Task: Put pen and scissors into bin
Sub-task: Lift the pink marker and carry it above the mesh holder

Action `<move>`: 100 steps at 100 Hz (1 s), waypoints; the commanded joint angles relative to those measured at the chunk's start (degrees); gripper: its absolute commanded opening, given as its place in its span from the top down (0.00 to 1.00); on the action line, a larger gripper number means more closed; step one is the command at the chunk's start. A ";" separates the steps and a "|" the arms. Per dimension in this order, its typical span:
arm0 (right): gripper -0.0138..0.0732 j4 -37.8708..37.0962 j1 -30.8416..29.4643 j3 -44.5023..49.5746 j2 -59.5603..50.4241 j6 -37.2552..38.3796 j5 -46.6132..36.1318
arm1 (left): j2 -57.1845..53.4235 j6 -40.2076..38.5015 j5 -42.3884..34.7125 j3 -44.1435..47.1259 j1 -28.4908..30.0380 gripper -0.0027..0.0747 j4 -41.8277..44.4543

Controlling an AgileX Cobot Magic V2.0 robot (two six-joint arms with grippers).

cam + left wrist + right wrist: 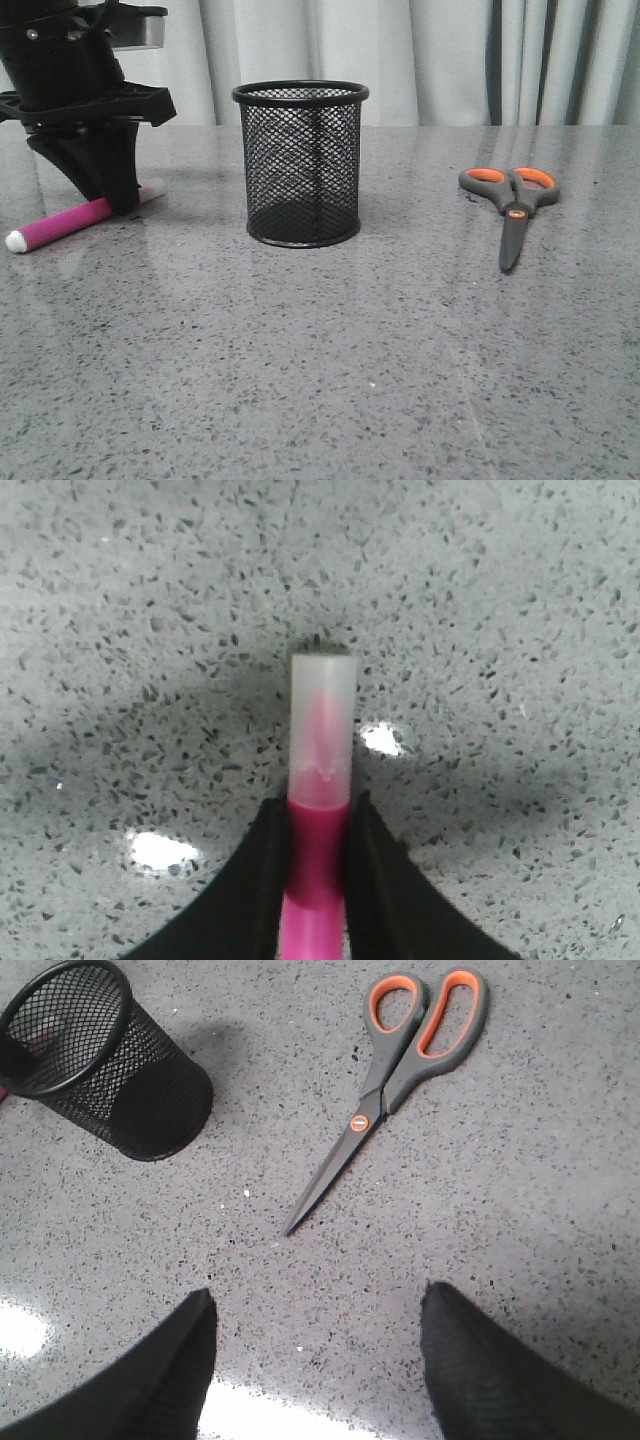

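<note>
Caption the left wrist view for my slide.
Left gripper fingers flank the pink pen lying on the speckled table.

A grey speckled stone-look table [400, 380] reflects soft light; pale grey pleated curtains [420, 60] hang behind it

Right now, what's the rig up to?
The left end effector is down at the table, its fingers closed around the pen, which lies on the surface left of the bin. The bin looks empty. The scissors lie shut and untouched to the bin's right. The right end effector hangs open above the table, short of the scissors.
</note>
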 commanded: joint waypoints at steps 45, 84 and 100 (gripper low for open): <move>0.38 0.98 -0.31 -1.85 -0.02 -0.73 -5.02 | -18.96 3.72 -13.06 -1.35 -0.90 0.99 -5.33; 0.38 1.19 -0.31 -1.85 -0.02 -0.73 -3.26 | -18.94 18.02 -36.51 -1.35 -13.33 0.99 -23.69; 0.38 1.19 -0.31 -1.85 -0.02 -0.73 -3.03 | -14.92 19.22 -39.81 -1.35 -17.18 0.99 -23.69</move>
